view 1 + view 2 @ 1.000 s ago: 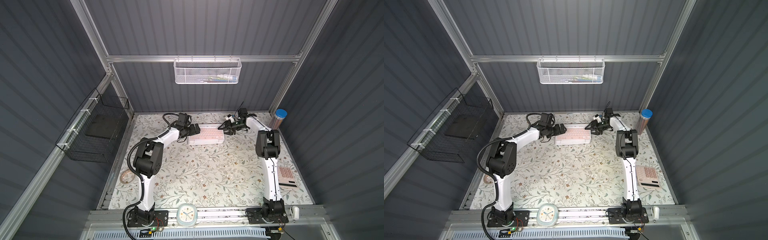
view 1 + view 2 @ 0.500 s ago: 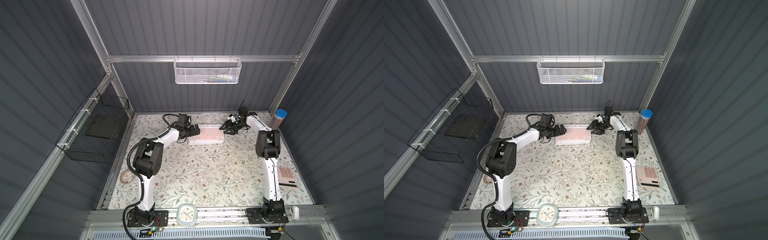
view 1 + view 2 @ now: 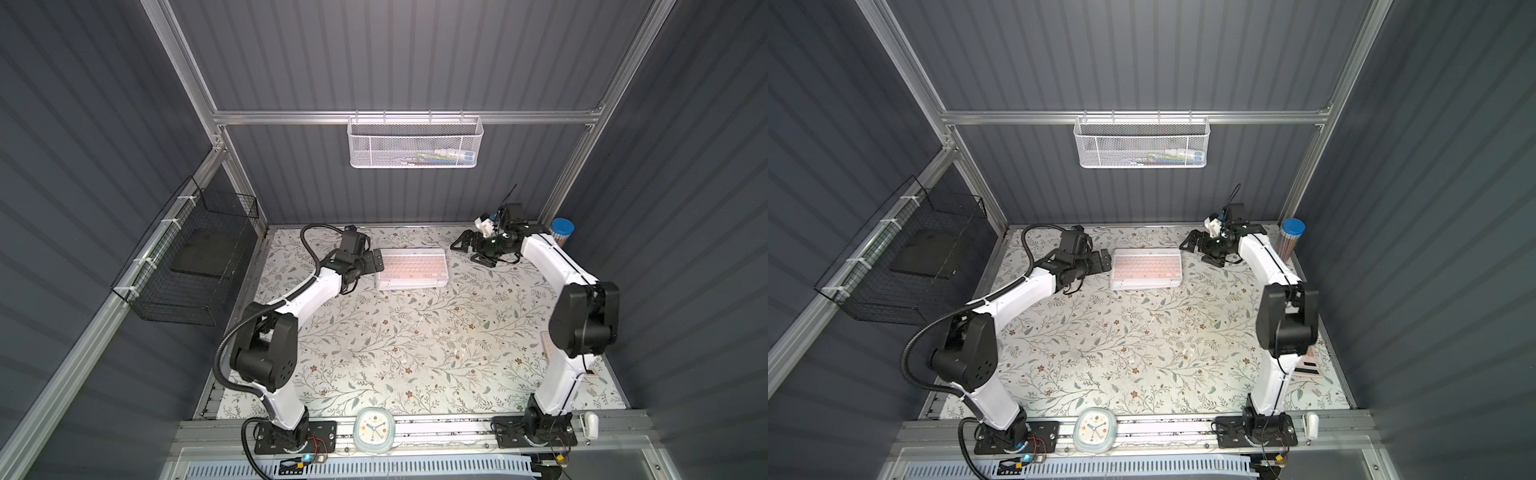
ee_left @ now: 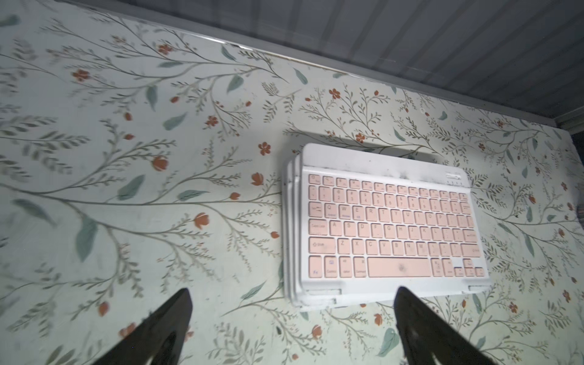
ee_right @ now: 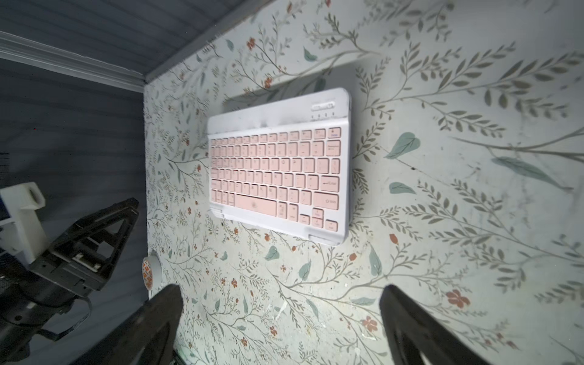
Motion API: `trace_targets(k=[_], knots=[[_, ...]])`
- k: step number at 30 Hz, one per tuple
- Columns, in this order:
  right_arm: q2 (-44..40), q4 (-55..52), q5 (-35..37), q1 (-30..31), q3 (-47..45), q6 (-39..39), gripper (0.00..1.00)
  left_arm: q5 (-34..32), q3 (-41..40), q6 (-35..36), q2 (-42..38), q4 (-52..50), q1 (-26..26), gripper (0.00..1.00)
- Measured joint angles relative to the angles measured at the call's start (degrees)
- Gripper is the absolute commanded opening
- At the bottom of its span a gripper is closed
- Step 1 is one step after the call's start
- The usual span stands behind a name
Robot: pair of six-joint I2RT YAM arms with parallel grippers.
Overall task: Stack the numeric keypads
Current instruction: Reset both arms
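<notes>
Pink keys top the stack of keypads, which lies flat on the floral worktop between my two end effectors. The left end effector sits just beside one short edge, its fingers spread and holding nothing. The right end effector hangs near the opposite edge, clear of it, and is likewise spread wide and empty.
</notes>
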Motion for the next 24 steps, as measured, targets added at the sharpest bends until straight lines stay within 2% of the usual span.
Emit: trace_targets(k=[5,10,13,20,24], knots=[[-12.5,2.4,4.7,2.4,-11.4,0.9,0.99,-8.3,-10.1,3.0,-9.7,3.1,0.0,1.0],[-18.6,2.3,8.4,5.1,-20.1,1.1,0.99,-18.1,-20.3,7.7,-19.3,9.0,0.0,1.0],[-21.9,1.9,10.5,5.4,-23.9,1.1,0.99,-24.8,-24.9,11.4,-22.5,13.6,0.0,1.0],[-26.5,2.7,15.5,5.4,-26.4,1.0,0.99,-37.4,-32.3,21.0,-21.0,25.4,0.4,1.0],[-28.6,5.6,17.6,5.4,-29.0,0.9,0.99,-38.6,-37.6,24.6,-17.6,35.3,3.8,1.0]])
